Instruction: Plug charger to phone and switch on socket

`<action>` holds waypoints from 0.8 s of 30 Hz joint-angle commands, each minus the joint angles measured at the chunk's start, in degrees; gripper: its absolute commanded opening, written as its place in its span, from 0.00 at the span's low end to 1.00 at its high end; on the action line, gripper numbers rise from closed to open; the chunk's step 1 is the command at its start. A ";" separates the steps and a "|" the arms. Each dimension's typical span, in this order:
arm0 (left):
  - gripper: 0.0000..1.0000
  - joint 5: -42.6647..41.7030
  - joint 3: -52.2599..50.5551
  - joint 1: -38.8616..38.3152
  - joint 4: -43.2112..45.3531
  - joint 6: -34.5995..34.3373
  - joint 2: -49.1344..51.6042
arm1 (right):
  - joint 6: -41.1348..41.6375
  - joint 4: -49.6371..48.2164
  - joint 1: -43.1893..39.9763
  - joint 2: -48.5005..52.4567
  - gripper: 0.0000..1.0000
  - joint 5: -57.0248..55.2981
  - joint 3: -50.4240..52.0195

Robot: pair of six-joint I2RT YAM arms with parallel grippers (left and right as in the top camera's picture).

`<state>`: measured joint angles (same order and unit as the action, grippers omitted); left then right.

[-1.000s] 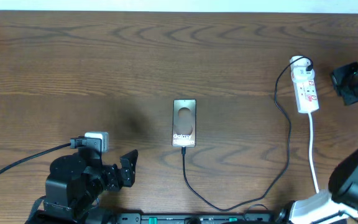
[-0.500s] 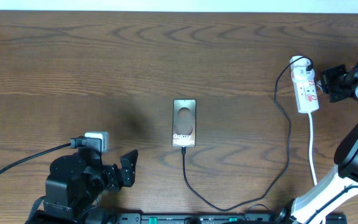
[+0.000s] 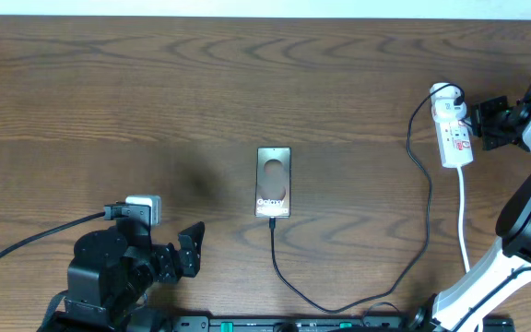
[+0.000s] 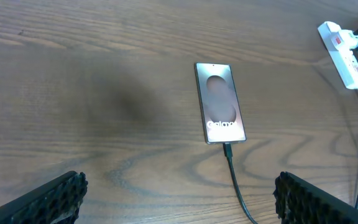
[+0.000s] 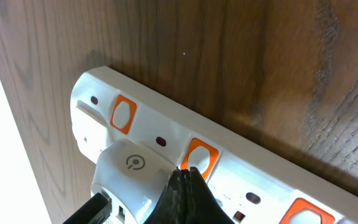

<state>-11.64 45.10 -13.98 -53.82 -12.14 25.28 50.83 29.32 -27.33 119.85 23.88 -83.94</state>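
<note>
White hard plastic, the socket (image 3: 455, 136) is likely light and rigid, and on this smooth wooden tabletop (image 3: 155, 83) it would probably skid if shoved from the side. It is not a thing to grip. The sensible contact is a small orange rocker switch (image 5: 201, 155), pushed straight down so the strip stays pinned under the press. Such a rocker should be stiff up to a click, so a narrow tip suits it.

The socket lies near the right edge of the tabletop, its long side running away from the robot, with a white adapter (image 5: 129, 165) plugged in at its far end. The right pincer (image 5: 183, 179) has its jaws together in one point. In the wrist view that point sits at the rim of the rocker next to the adapter; whether it bears on it I cannot tell. From above, it stands just beside the socket's right flank.

The charger (image 3: 275, 254), thin and limp, runs in a loop from the socket end to the near short edge of the phone (image 3: 274, 180), where its tip appears seated. The left pincer (image 3: 194, 251) hangs with jaws wide apart, holding nothing, well apart from the phone.
</note>
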 commanded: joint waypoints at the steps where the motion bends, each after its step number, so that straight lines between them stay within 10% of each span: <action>1: 0.98 0.57 0.02 0.20 -0.15 0.50 -0.24 | 1.03 0.20 0.15 0.50 0.01 2.64 -1.16; 24: 0.98 0.57 0.02 0.20 -0.15 0.50 -0.24 | -11.85 6.29 3.54 -0.26 0.01 -7.28 -1.09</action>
<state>-11.64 45.10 -13.98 -53.82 -12.14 25.28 45.76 33.19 -25.76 121.56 20.75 -85.86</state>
